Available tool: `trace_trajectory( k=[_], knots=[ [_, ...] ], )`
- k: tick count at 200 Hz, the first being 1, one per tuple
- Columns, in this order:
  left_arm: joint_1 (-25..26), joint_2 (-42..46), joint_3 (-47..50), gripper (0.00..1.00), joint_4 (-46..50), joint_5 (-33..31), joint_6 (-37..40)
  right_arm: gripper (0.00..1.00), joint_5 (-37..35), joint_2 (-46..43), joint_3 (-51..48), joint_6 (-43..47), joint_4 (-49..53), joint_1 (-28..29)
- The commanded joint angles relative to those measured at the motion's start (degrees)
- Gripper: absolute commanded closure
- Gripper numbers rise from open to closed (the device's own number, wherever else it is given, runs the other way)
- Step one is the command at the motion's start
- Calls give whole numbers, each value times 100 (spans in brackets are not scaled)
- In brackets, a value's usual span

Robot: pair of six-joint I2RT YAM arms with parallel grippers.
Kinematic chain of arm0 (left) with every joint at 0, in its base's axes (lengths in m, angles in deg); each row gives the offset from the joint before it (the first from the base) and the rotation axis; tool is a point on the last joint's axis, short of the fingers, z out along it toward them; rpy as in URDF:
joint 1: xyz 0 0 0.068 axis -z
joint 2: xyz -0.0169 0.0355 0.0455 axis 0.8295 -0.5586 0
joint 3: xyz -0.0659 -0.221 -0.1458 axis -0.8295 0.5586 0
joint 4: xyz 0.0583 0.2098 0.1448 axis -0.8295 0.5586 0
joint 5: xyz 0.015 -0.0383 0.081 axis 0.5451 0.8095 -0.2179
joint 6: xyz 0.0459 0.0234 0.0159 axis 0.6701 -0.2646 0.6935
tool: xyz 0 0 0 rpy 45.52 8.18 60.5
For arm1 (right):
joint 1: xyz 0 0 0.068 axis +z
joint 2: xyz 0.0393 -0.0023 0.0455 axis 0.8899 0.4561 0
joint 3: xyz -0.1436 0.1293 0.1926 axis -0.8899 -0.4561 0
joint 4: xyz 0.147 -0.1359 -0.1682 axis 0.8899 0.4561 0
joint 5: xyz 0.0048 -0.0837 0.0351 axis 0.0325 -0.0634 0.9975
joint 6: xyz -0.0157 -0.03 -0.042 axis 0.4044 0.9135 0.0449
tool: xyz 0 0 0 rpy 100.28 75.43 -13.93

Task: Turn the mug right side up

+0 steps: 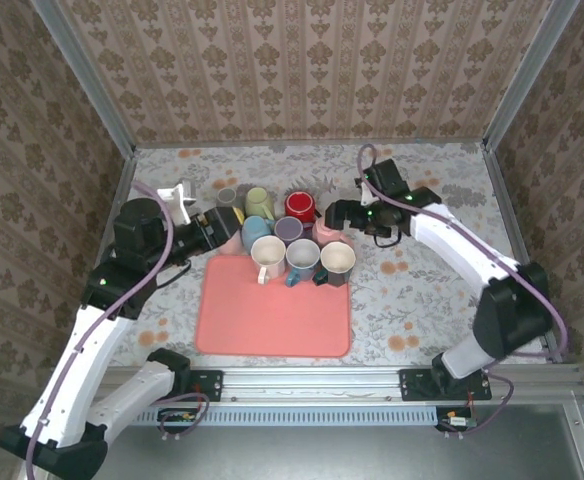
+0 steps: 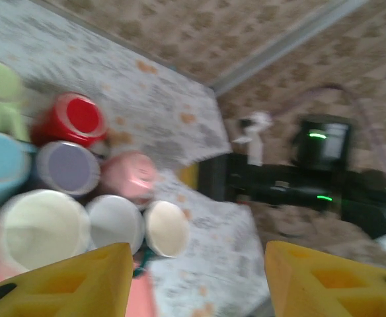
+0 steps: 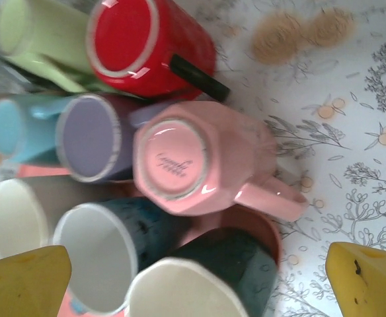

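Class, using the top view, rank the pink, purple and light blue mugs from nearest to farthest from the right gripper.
1. Pink mug, beside the right gripper.
2. Purple mug, mid-cluster.
3. Light blue mug, left side.

Patterned walls (image 1: 302,70) surround a floral, seemingly cloth-covered table (image 1: 392,300).

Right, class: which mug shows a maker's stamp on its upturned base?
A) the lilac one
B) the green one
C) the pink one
C: in the right wrist view the pink mug sits bottom-up, with a stamp on its flat base.
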Motion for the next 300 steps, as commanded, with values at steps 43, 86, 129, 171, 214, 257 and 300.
trace_trajectory(
  k=[43,86,129,171,214,257,300],
  knots=[
    [-548,-178,1169,51,-3813,1474,-3561,0,-340,1091,998,100,619,-1],
    [-620,-485,2184,62,-6977,584,-5413,0,-322,1209,1092,123,647,-31],
    [-680,-656,2313,64,-7405,343,-5349,0,-160,1500,1329,180,628,20],
    [-744,-729,2260,64,-7859,156,-5354,0,-321,1553,1536,321,739,11],
    [-778,-854,2034,69,-8079,166,-5237,0,-397,1583,1405,395,771,5],
    [-797,-846,2111,67,-8180,145,-5422,0,-639,1581,1535,540,975,11],
    [-796,-863,2146,62,-8214,168,-5553,0,-552,1763,1715,627,1042,83]
  ],
)
